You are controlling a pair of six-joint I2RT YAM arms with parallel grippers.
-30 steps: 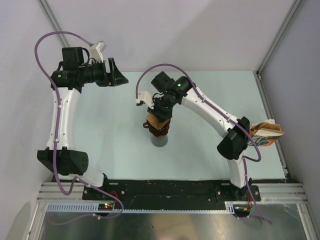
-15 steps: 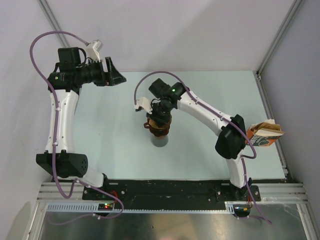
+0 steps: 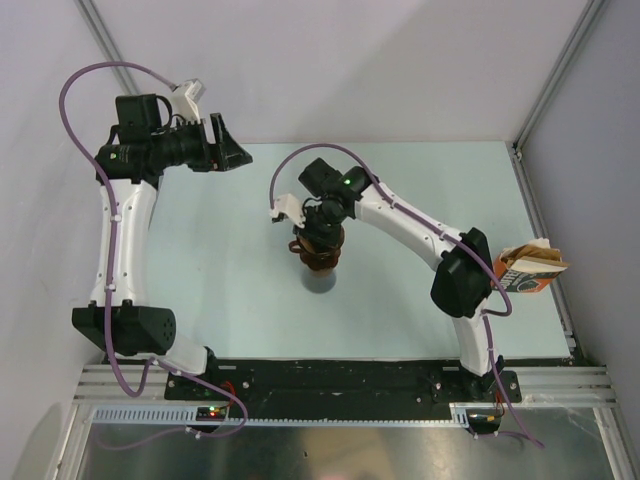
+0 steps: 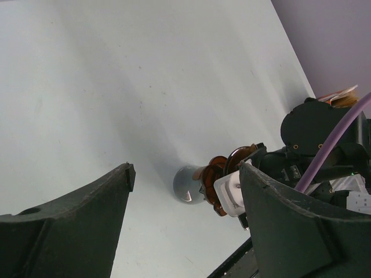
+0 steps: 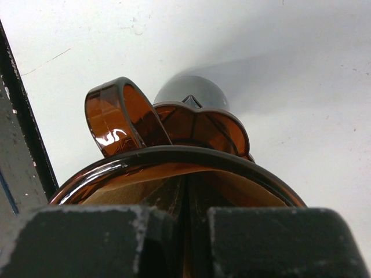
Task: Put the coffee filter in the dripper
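- The arm bases (image 3: 330, 380) are sitting bolted along the near edge of the pale table (image 3: 230, 280).
- The grey glass beaker (image 3: 320, 283) is standing upright near the table's middle and carrying the dripper (image 5: 174, 155), whose flat base is resting on it.
- The dripper's side handle (image 5: 113, 119) is pointing toward the left arm's side.
- The right gripper (image 5: 185, 214) is reaching down at a tilt into the dripper's round rim, its fingers clenched together on a fold of the coffee filter (image 5: 243, 188).
- The coffee filter is lying inside the dripper, its tan paper showing just under the rim on both sides of the fingers.
- An orange-brown printed bag (image 3: 530, 268) is leaning at the table's right edge, well apart from the dripper.
- The left gripper (image 3: 238, 143) is hovering at the far left, jaws spread wide, grasping nothing.
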